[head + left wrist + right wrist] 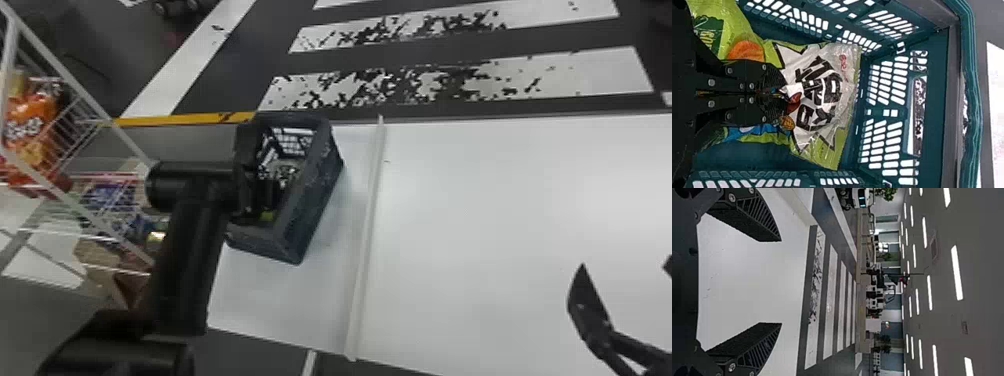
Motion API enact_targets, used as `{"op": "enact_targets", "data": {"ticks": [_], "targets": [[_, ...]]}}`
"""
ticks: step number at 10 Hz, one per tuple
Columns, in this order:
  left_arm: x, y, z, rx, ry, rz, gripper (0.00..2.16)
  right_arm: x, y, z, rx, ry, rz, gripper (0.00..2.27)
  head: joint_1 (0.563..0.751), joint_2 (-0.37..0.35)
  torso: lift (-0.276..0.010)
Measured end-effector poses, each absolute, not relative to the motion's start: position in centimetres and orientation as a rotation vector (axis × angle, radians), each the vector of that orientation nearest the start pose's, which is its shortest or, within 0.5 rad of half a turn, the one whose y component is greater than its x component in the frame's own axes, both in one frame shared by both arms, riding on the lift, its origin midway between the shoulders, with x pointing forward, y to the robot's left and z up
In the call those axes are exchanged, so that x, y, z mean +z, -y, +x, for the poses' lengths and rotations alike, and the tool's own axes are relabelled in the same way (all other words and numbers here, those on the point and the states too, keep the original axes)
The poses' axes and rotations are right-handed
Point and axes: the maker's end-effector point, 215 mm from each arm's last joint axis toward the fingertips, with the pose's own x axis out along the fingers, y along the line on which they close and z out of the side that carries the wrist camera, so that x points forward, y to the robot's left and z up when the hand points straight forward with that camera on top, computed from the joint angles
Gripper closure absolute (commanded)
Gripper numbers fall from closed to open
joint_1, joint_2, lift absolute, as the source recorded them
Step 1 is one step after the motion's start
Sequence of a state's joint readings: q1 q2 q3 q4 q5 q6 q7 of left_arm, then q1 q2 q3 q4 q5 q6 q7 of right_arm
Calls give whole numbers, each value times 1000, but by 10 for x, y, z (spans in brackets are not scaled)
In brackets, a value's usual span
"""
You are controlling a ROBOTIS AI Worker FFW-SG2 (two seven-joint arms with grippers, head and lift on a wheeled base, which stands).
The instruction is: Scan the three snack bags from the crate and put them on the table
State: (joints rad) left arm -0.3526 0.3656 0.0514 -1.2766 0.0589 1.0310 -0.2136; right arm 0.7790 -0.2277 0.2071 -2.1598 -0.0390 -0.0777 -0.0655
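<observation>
In the head view, my left gripper (270, 192) reaches down into the dark crate (312, 200), where a bit of green packaging (267, 216) shows. The left wrist view has the left gripper (784, 93) inside the crate (942, 105), its two fingers together and pinching a fold of a green and white snack bag (822, 90) with black lettering. Bright green packaging (723, 23) with an orange patch lies beside the fingers; whether it is a separate bag I cannot tell. My right gripper (625, 266) is over the table's right side; in the right wrist view, the right gripper (781, 282) stands open, holding nothing.
The crate stands on the left part of the white table (500, 210), left of a raised pale strip (367, 240). A white wire rack (75, 90) with orange bags (30, 125) and other packages is at the far left, close to my left arm.
</observation>
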Motion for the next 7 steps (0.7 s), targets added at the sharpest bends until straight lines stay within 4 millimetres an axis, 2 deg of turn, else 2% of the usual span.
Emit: {"op": "enact_targets", "data": {"ticks": [3,7], "targets": [[-493,-430,552,96,-917,92,1808,-374,141,339,233,-141,2,130,695,349,-94],[-481,-442,548,133,-884,85,1882,-374,140,337,232,-142,3,130,695,350,-94]]}}
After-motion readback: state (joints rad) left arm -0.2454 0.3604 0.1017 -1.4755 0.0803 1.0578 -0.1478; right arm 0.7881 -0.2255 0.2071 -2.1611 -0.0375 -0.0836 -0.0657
